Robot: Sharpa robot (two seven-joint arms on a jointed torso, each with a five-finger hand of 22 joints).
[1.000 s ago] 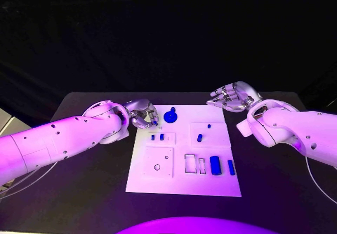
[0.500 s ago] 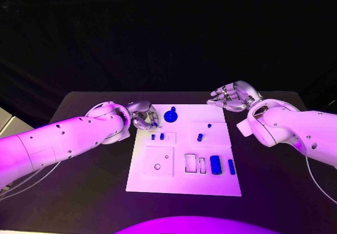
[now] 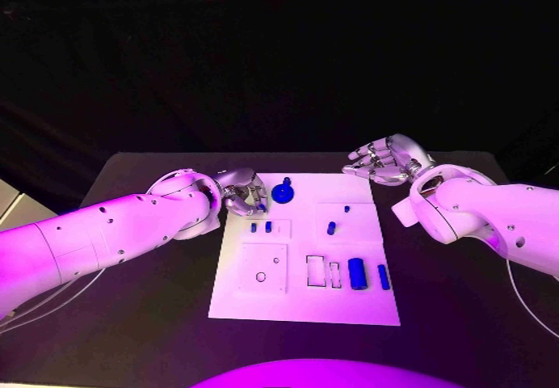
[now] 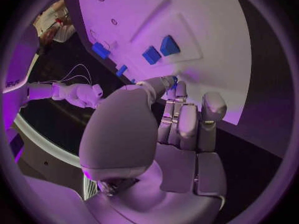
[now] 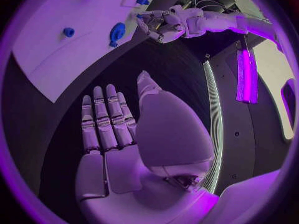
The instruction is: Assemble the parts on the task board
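Observation:
The white task board lies mid-table. My left hand hovers at its far left corner and pinches a small blue part at its fingertips; the right wrist view also shows that hand over the board's edge. Just right of it stands a round blue knob. Two small blue pieces stand in a raised plate below the hand, and a blue peg stands in the plate to their right. My right hand floats off the board's far right corner, fingers spread and holding nothing.
Two blue blocks lie at the board's near right beside two rectangular slots. A square plate with a small hole sits at the near left. Black table surrounds the board.
My left hand has edged slightly right, away from the board's far left corner. The right hand has stayed put.

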